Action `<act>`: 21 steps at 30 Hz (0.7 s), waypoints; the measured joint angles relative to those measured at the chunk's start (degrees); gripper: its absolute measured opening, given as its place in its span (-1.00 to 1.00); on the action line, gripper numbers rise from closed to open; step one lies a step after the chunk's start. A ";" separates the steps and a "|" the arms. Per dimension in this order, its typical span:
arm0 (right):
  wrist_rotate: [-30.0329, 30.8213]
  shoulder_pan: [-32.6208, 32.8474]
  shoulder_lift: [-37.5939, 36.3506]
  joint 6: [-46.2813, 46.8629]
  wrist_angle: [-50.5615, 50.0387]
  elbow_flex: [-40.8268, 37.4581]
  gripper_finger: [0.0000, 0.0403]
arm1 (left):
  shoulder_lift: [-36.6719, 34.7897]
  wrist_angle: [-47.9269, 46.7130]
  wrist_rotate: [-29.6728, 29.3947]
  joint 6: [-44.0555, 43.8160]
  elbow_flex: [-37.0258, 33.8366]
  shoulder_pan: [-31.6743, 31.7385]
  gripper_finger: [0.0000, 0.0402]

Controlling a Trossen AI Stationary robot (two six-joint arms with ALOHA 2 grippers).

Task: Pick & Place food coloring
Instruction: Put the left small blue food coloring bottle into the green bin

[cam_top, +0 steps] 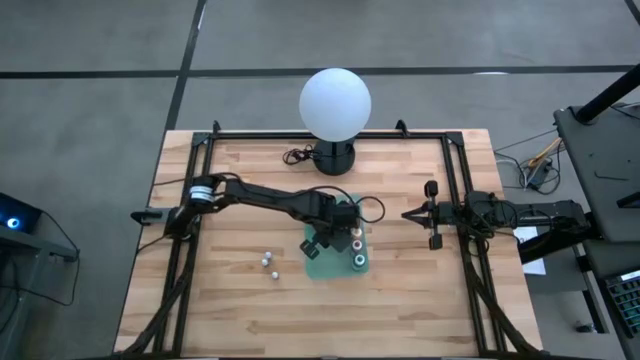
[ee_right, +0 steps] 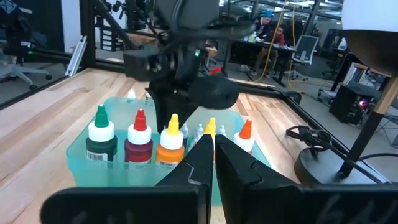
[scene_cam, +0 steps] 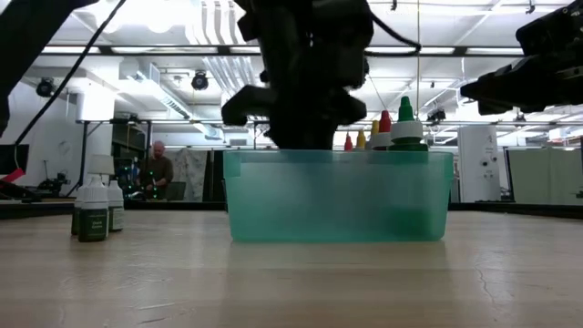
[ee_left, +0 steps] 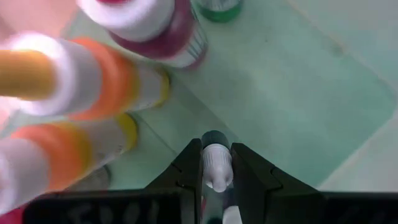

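Note:
A translucent green tub (scene_cam: 337, 196) stands mid-table. Along one side of it stand food coloring bottles with green (ee_right: 101, 142), red (ee_right: 139, 144), orange (ee_right: 171, 148) and yellow (ee_right: 210, 129) tops, with small whitish ones (ee_right: 198, 132) behind them. My left gripper (cam_top: 330, 240) reaches down into the tub and is shut on a small white-capped bottle (ee_left: 216, 163). Three more small bottles (cam_top: 270, 265) stand upright on the wood to the left of the tub. My right gripper (cam_top: 408, 213) waits shut at the table's right side, pointing level at the tub. My left gripper pinches the small bottle between its two fingers, one on each side, around the white cap (ee_left: 216, 171). The fingers come steeply from above. The bottle's dark body (ee_left: 214, 138) pokes out below the fingertips, over the tub's floor; whether it touches the floor I cannot tell.
A big white globe lamp (cam_top: 335, 105) on a black base stands at the table's far edge, its cable (cam_top: 296, 156) coiled beside it. Black frame rails (cam_top: 455, 180) run along the table's sides. Bare wood lies near the front edge (cam_top: 330, 320).

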 joint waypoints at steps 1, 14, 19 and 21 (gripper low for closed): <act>0.01 0.01 0.02 0.06 -0.08 0.00 -0.96 | 0.38 -0.36 -0.11 0.02 0.03 0.00 -0.79; 0.04 0.03 0.02 0.07 -0.02 0.00 -0.96 | 3.96 -4.48 -1.21 0.05 4.32 -0.02 -0.79; 0.04 0.03 0.04 0.11 -0.04 0.00 -0.96 | 4.19 -5.08 -1.27 0.09 4.56 -0.02 -0.79; 0.04 0.03 0.04 0.01 -0.02 0.00 -0.96 | 4.24 -5.13 -1.29 0.16 4.56 -0.02 -0.79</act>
